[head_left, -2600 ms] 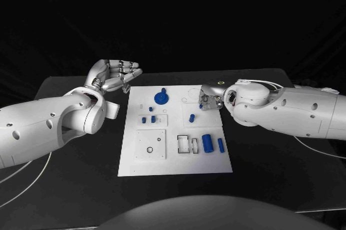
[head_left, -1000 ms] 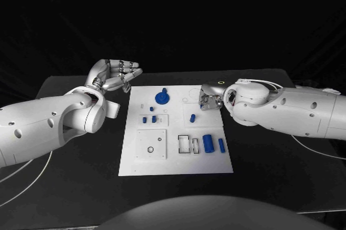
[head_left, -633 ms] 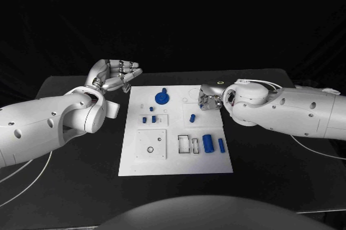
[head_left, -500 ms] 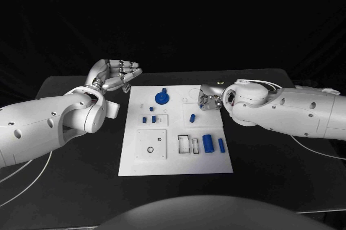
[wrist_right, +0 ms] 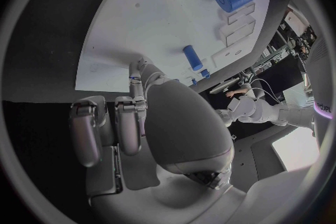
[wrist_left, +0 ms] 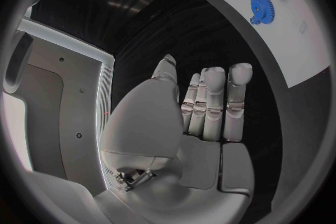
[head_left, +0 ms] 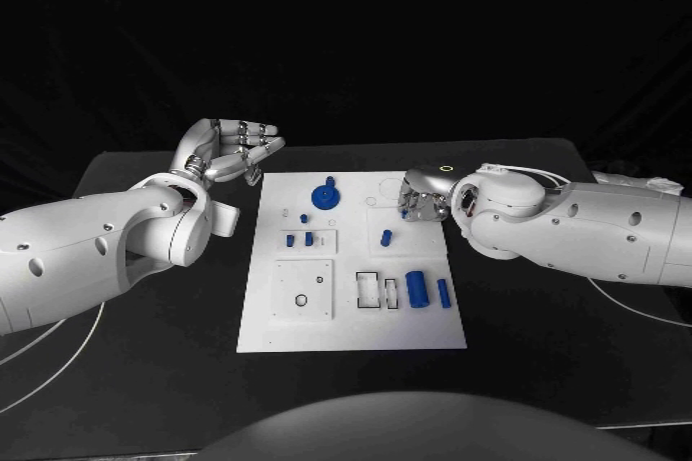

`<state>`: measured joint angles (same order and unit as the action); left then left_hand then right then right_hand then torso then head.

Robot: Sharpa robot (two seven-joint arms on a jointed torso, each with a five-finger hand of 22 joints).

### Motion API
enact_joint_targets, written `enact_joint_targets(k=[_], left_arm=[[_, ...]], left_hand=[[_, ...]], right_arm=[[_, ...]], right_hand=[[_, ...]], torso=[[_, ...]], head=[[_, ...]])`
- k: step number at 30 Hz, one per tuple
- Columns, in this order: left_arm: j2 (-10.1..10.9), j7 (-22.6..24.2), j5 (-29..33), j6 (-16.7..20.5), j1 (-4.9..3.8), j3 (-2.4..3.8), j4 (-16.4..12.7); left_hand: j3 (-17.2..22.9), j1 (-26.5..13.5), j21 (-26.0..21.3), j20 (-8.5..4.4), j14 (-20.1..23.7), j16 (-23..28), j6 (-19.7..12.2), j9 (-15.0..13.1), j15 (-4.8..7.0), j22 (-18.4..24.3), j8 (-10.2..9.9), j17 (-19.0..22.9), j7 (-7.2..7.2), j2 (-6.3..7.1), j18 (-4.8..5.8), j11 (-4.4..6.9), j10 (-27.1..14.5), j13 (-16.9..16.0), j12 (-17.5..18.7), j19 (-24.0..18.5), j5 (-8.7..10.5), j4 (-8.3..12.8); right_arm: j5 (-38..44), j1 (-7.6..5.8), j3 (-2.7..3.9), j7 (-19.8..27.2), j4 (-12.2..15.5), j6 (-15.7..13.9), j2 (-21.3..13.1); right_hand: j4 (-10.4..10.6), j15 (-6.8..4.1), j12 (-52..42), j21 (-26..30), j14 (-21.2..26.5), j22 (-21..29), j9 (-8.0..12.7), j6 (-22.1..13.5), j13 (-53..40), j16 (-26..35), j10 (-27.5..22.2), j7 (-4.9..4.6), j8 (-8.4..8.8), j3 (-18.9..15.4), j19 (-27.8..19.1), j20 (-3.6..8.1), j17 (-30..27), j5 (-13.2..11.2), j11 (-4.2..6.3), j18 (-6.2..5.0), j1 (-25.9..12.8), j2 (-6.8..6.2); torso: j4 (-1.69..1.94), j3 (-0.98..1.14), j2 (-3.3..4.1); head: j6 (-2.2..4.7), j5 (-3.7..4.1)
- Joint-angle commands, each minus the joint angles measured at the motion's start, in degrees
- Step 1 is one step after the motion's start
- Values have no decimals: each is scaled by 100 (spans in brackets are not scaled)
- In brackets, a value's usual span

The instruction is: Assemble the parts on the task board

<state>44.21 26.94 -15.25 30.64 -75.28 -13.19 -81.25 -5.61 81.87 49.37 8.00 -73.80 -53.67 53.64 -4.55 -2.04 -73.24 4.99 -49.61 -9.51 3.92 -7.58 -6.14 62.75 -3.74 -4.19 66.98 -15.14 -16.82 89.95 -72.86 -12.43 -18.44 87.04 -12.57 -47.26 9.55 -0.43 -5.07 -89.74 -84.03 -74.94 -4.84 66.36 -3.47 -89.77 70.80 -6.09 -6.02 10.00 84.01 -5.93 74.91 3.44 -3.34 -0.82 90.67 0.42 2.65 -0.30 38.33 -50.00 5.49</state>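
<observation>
1. Near end of the board: bare white plate. Its near edge lies loose on the black table, so I judge that any sideways shove from an arm could slide the whole plate and throw off every slot.

2. Near-right: a thick blue cylinder and a thin blue rod lie just right of two rectangular slots. Both are round and lying flat; a glancing touch would likely roll them toward the right edge.

3. Near-left: a small round hole is cut in a square plate. It is part of the plate, and cannot be flicked off.

4. Middle: two small blue pieces stand side by side at the left, and a short blue peg lies to the right, just near of the right hand.

5. That hand hovers low over the board's far-right part, fingers curled downward. Whether it pinches anything I cannot tell. If it descends off-target it may knock the peg.

6. Far centre: a blue gear lies on the board.

7. Far-left, off the board: the left hand is raised, fingers loosely bent, holding nothing. Swinging in, it could clip the gear.
</observation>
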Motion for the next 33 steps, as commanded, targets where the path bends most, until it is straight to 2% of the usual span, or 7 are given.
enact_joint_targets(k=[1,8,12,21,24,29,33], left_arm=[[-2,30,21,-30,-1,4,-17],[-8,26,21,-28,-1,4,-3],[-15,23,21,-30,-1,4,7],[-35,19,21,-36,-1,4,26],[-52,19,21,-43,-1,4,46],[-94,19,21,-61,-1,4,99],[-144,20,21,-77,0,3,151]], left_hand=[[-14,-11,-50,-12,-13,51,29,-4,23,16,-40,20,6,-66,-37,8,23,-6,16,-22,-26,5],[-14,-11,-50,-12,-13,51,29,-4,23,16,-40,20,6,-66,-37,8,23,-6,16,-22,-26,5],[-14,-11,-50,-12,-13,51,29,-4,23,16,-40,20,6,-66,-37,8,23,-6,16,-22,-26,5],[-15,-10,-67,-12,-5,74,29,-4,23,23,-40,43,6,-68,-39,8,22,-6,16,-27,-27,5],[-15,-10,-67,-12,-5,74,29,-4,23,23,-40,43,6,-68,-39,8,22,-6,16,-27,-27,5],[-15,-10,-67,-12,-5,74,29,-4,23,23,-40,43,6,-68,-39,8,22,-6,16,-27,-27,5],[-15,-10,-67,-12,-5,74,29,-4,23,23,-40,43,6,-68,-39,8,22,-6,16,-27,-27,5]], right_arm=[[-98,-3,4,214,93,-418,-35],[-297,-95,22,281,269,-677,-165],[-345,-170,27,287,368,-725,-231],[-453,-327,33,339,625,-811,-325],[-538,-361,38,394,738,-807,-302],[-728,-381,47,507,855,-720,-150],[-804,-387,50,585,931,-554,18]], right_hand=[[-2,17,42,-26,-597,-1506,-46,48,-1,-23,46,9,-15,28,599,-5,1509,29,10,82,-36,43],[7,47,67,-26,-597,-1506,-48,47,1,-23,58,-7,-6,33,599,-24,1509,25,-12,82,-63,27],[11,65,89,-26,-597,-1506,-48,42,3,-23,54,-19,3,36,599,-37,1509,21,-29,82,-78,12],[12,80,107,-26,-597,-1506,-48,40,3,-23,52,-30,10,43,599,-50,1509,20,-44,82,-85,4],[11,86,111,-26,-597,-1506,-49,40,3,-23,53,-36,11,48,599,-54,1509,22,-50,82,-84,3],[3,100,121,-26,-597,-1506,-49,40,2,-23,58,-50,17,63,599,-66,1509,28,-64,82,-75,0],[-8,113,133,-26,-597,-1506,-49,34,3,-23,56,-62,25,78,599,-78,1509,31,-76,82,-65,-6]], torso=[[2,-1,1],[-1,-1,-2],[2,-3,1],[8,1,1],[7,0,-3],[2,-2,-8],[12,-8,-11]], head=[[0,-13],[0,-30],[0,-29],[0,-85],[0,-160],[0,-339],[0,-418]])
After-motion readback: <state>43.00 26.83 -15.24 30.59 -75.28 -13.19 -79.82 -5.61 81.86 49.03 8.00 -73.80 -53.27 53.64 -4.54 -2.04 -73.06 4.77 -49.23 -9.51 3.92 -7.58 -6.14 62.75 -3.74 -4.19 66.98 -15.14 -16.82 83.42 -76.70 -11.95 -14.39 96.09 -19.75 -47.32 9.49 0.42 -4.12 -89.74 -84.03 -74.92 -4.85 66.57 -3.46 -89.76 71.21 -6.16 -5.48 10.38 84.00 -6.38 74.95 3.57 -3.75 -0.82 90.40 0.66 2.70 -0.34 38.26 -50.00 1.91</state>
